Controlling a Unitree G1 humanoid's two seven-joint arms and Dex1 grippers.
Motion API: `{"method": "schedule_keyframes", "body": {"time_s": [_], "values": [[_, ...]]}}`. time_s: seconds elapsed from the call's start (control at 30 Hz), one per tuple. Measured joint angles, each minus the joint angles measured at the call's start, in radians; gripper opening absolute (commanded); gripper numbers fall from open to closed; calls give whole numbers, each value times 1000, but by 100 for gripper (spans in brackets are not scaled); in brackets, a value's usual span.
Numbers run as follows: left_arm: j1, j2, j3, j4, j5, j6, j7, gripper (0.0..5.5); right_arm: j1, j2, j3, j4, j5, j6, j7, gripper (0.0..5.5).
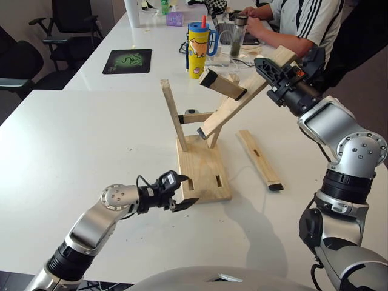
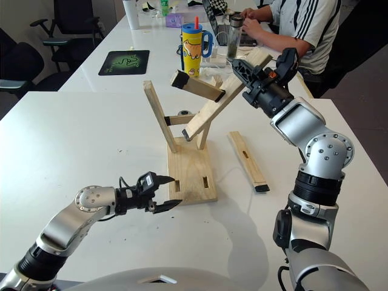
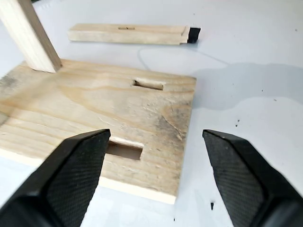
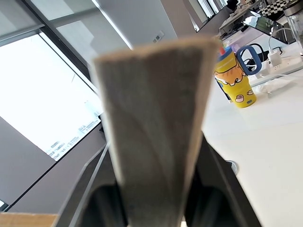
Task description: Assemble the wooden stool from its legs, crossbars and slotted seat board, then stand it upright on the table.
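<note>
**A:** How far along is the stool?

**B:** About halfway, I'd judge. The seat board (image 1: 203,167) lies flat in the middle of the table (image 1: 73,139). One standing leg (image 1: 174,115) rises, leaning, from its 11 o'clock corner. A short crossbar (image 1: 197,117) juts from that leg towards 3 o'clock.

**A:** And the right hand?

**B:** The right hand (image 1: 271,73) is raised at 1 o'clock from the board, clenched around the top of a held leg (image 1: 233,106). That leg slants down to the board's far end, but I can't tell whether its foot is seated. A black-tipped piece (image 1: 221,85) sits against it higher up; joined or only touching, I can't say.

**A:** The left?

**B:** The left hand (image 1: 183,194) is released, fingers spread, grasping nothing. It is just beside the board's near edge, at 7 o'clock.

**A:** What remains?

**B:** Plenty. The two slots (image 3: 124,150) at the board's near end are empty. A loose leg (image 1: 259,159) lies on the table at 3 o'clock, apart from the board. I'd say the legs need seating and the crossbars joining, and then the whole thing must be turned over and stood up.
</note>
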Motion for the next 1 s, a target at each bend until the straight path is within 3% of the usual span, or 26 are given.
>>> {"method": "schedule_keyframes", "body": {"time_s": [0.23,0.43,0.6,1.0], "values": [[-45,-75,-36,170,88,-118,41,362,13,10,0,-19,-1,-1,11,102],[-131,-248,31,433,110,-251,173,362,20,22,4,-23,-8,-5,18,102],[-219,-321,84,584,144,-354,248,362,26,13,33,-29,-126,-25,45,102],[-133,-345,166,460,75,-359,226,362,135,15,87,-28,-402,-78,110,102]]}}
